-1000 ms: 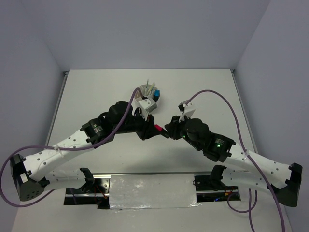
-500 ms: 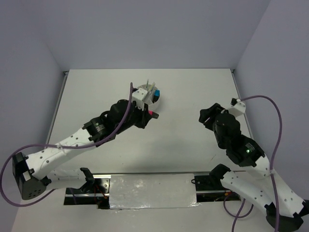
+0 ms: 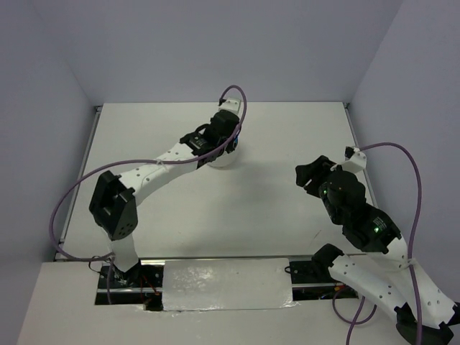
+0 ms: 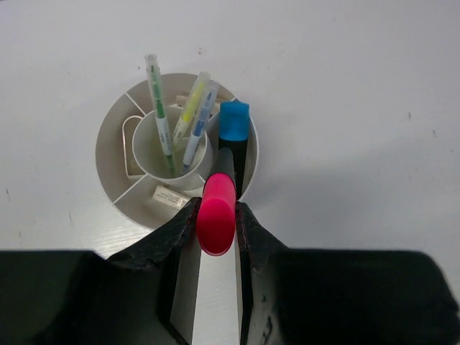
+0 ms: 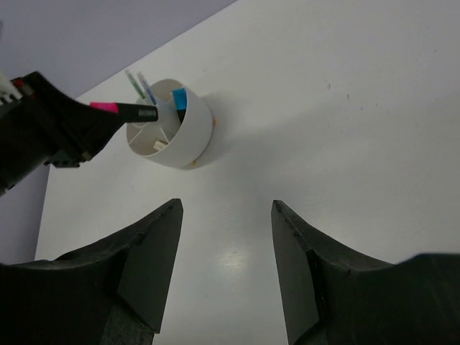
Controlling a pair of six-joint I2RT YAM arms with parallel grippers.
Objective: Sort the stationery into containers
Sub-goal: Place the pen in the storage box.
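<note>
Clearly moulded from smooth white plastic, the round organiser cup [image 4: 108, 144] has a low outer wall, thin dividers and a raised inner tube. That tube holds three thin pens with clear barrels leaning outward: green pen [image 4: 159, 108], yellow pen [image 4: 192, 104] and light-blue pen [image 4: 201, 118]. Their barrel print is too small to read. A stubby blue-and-black highlighter [image 4: 233, 122] stands cap up in an outer compartment. A small white block eraser [image 4: 169, 196] lies in the neighbouring one, with a faint label I cannot read. The left arm stretches far forward across the matt white table [image 3: 287, 144] to the cup, which sits towards the far middle. The left gripper [image 4: 214, 224] has its black fingers clamped on the sides of the pink-and-black highlighter [image 4: 218, 205]. The glossy pink cap faces the wrist camera and the dark body points at the cup. In the right wrist view this highlighter lies nearly level with its dark end at the rim. Whether it touches the rim cannot be told. The right arm is folded up at the right side, well apart from the cup. The right gripper [image 5: 226, 208] has its broad black jaws spread apart with nothing between them.
</note>
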